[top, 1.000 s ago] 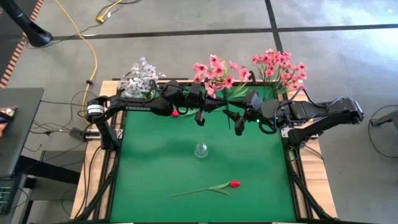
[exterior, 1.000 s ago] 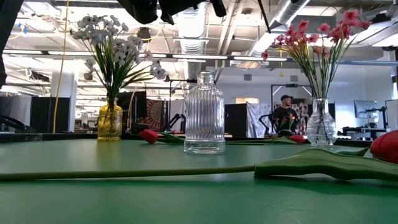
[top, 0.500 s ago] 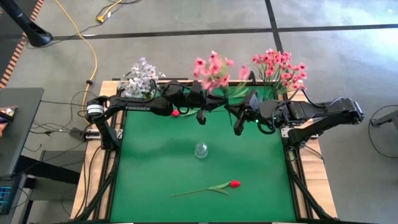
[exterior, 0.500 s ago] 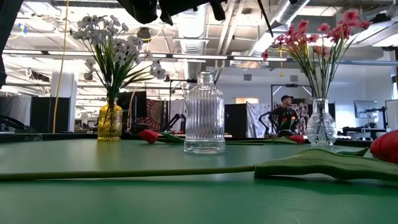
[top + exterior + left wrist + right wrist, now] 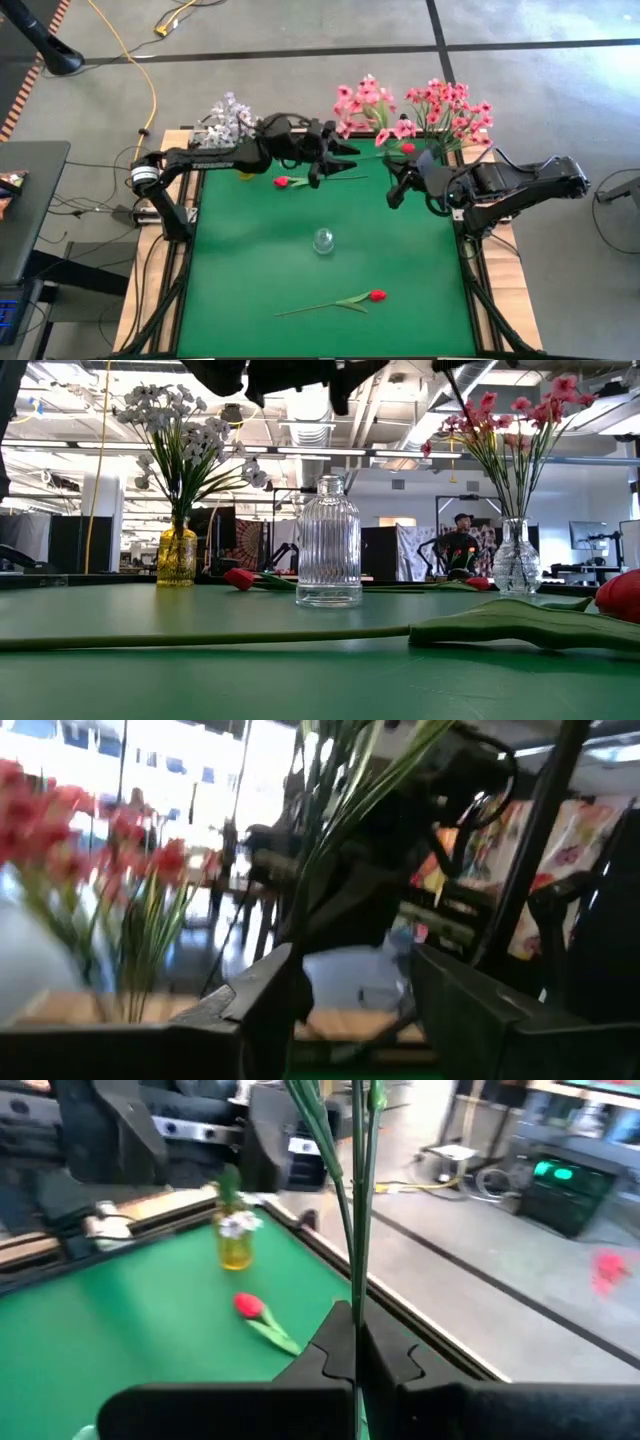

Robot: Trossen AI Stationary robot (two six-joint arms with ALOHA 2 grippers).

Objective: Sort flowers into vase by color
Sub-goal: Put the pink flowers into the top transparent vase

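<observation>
A pink flower spray [image 5: 368, 100] is up in the air near the table's far edge, its green stems [image 5: 352, 1200] in my shut right gripper [image 5: 393, 182]. My left gripper [image 5: 333, 160] stands open just left of it, nothing between its fingers [image 5: 268, 1008]. A clear ribbed vase [image 5: 324, 241] stands at mid table. At the far left, a yellow vase [image 5: 177, 556] holds whitish flowers [image 5: 228, 118]. At the far right, a clear vase [image 5: 516, 558] holds pink flowers [image 5: 448, 108]. Two red buds lie on the cloth, one near [image 5: 376, 295] and one far [image 5: 283, 181]. My right gripper pinches the spray's bundled green stems [image 5: 355, 1312] between its two fingers, well below the blooms. The fingers reach in about level from the table's right and lie across the stems. The spray is lifted clear of the table, blooms at the upper end.
The green cloth [image 5: 250, 260] ends at black rails on all sides. A third red bud [image 5: 407, 148] shows by the far right vase. Beyond the table is an open workshop, with a person [image 5: 459, 540] far off.
The pink spray has passed from my left gripper to my right. My left gripper has let go and drawn back toward the far left. My right gripper has taken hold and carried the spray a little toward the far right vase, still clear of the table.
</observation>
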